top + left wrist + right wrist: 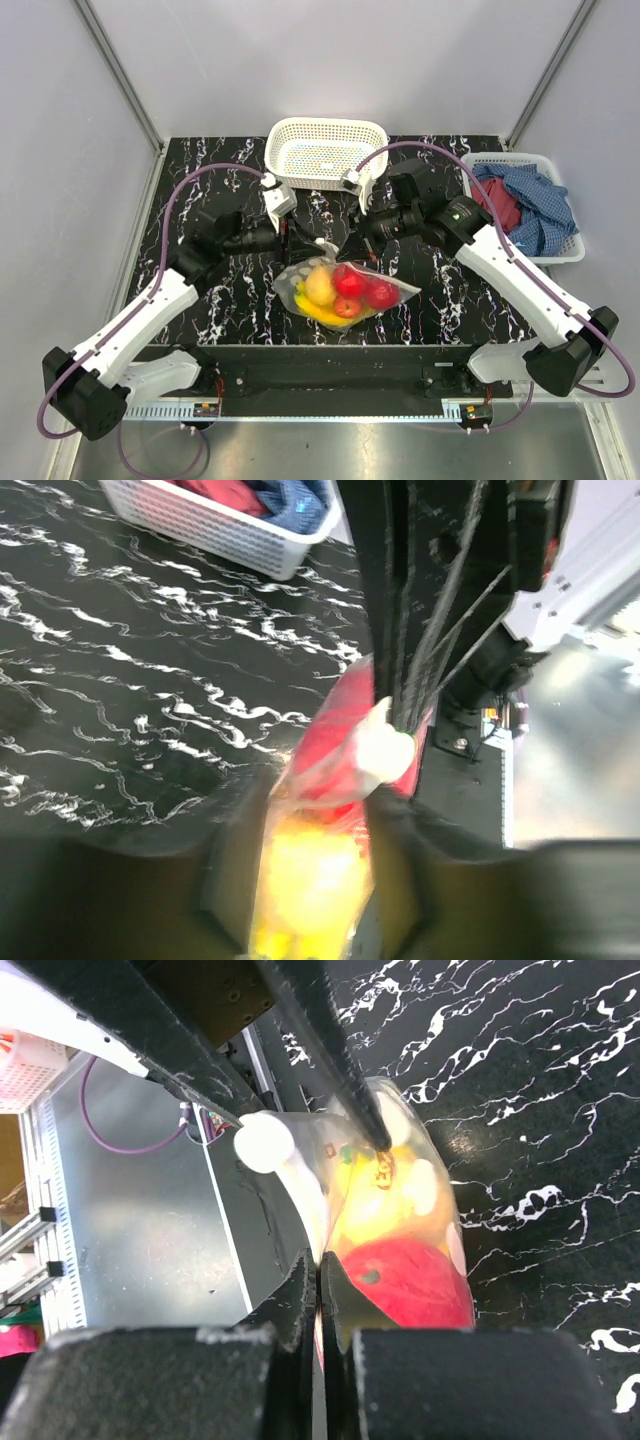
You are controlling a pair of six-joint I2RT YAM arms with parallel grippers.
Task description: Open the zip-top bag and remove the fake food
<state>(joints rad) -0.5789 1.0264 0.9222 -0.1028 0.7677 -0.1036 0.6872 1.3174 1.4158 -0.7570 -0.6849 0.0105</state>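
Note:
The zip-top bag [392,291] hangs above the table's middle front, clear with white dots. Through it the fake food shows: a yellow round fruit [320,285], red apples [366,290] and a banana [318,313]. Both grippers meet at the bag's far top edge. My right gripper [348,250] is shut on a fold of the bag's film [300,1200], next to a red apple [415,1280]. My left gripper [303,246] stands partly open, its blurred jaws either side of the bag's end [325,770] with yellow fruit [310,870] beyond them; I cannot tell if they press it.
An empty white mesh basket [327,150] stands at the back centre. A second white basket [560,250] with red and blue cloths sits at the right edge, also in the left wrist view as the basket [225,535]. A metal rail runs along the table's near edge.

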